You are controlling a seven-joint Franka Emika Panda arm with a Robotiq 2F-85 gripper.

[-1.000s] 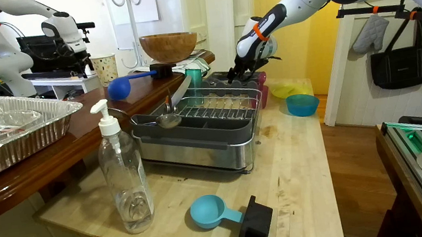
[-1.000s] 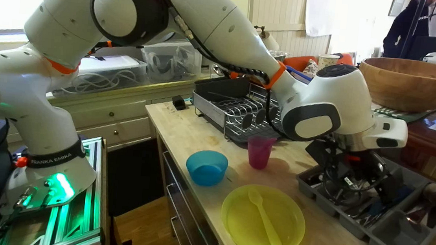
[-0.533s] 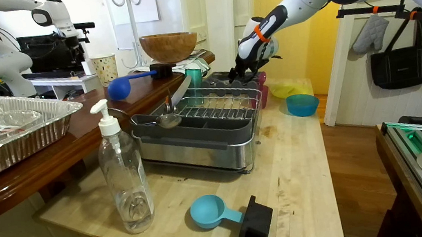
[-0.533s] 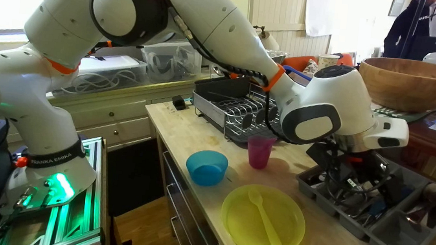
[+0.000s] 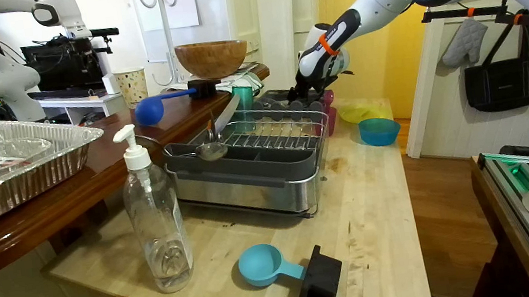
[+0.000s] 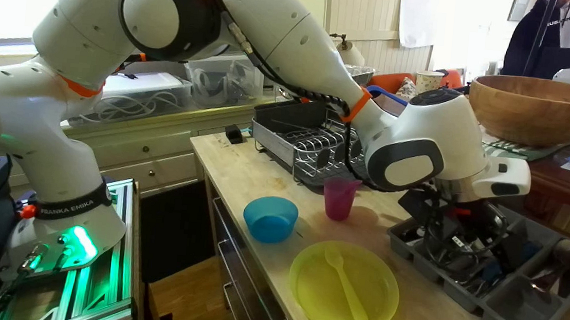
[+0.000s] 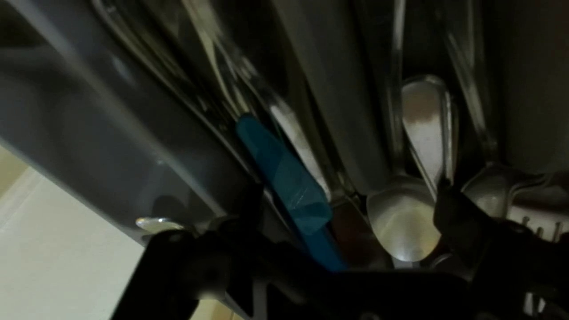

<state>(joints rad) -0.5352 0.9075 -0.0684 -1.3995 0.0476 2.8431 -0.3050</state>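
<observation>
Black gripper (image 7: 351,204), spread wide, empty, overhangs silver metal spoons (image 7: 404,218). Its bulk and shadow obscure the gray plastic tray (image 7: 98,146).

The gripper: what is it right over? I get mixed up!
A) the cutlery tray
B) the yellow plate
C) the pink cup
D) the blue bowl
A: in an exterior view it hangs over the tray, and the wrist view shows a spoon and a blue handle under the open gripper.
</observation>
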